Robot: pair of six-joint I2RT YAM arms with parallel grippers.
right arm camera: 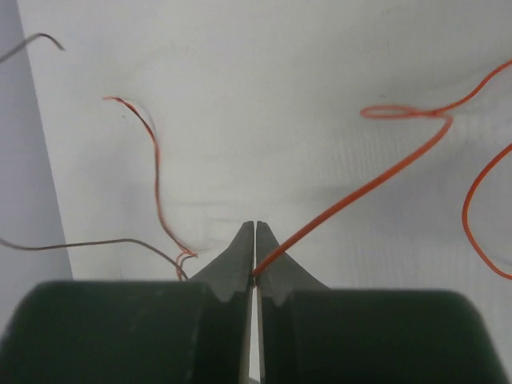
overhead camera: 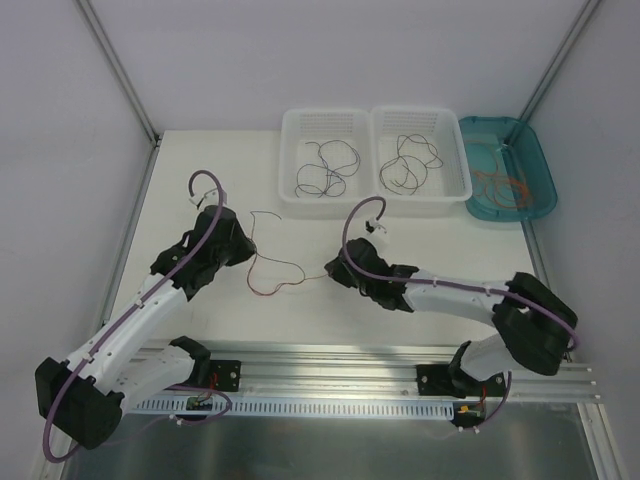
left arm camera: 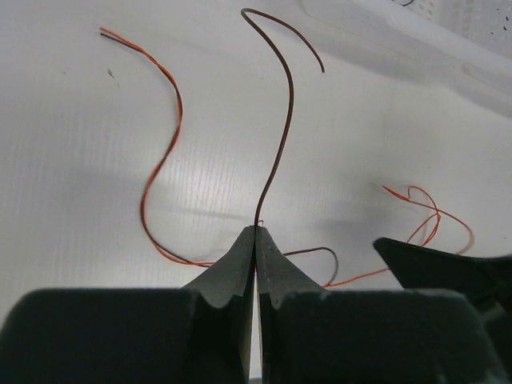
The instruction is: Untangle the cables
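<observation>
As the top view shows, the cables (overhead camera: 275, 268) lie loose on the bench (overhead camera: 300, 320); left wrist: my left hand (left arm camera: 255, 230) is pinched fully shut on the dark cable (left arm camera: 286, 120); right wrist: my right hand (right arm camera: 254, 228) is fully shut, nipping the orange cable (right arm camera: 344, 208)

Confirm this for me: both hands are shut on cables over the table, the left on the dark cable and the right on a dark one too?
Not quite. The right hand is shut on the orange cable, not a dark one. The right wrist view shows it running out from between the closed fingertips. The rest holds: the left hand is shut on the dark cable.
</observation>
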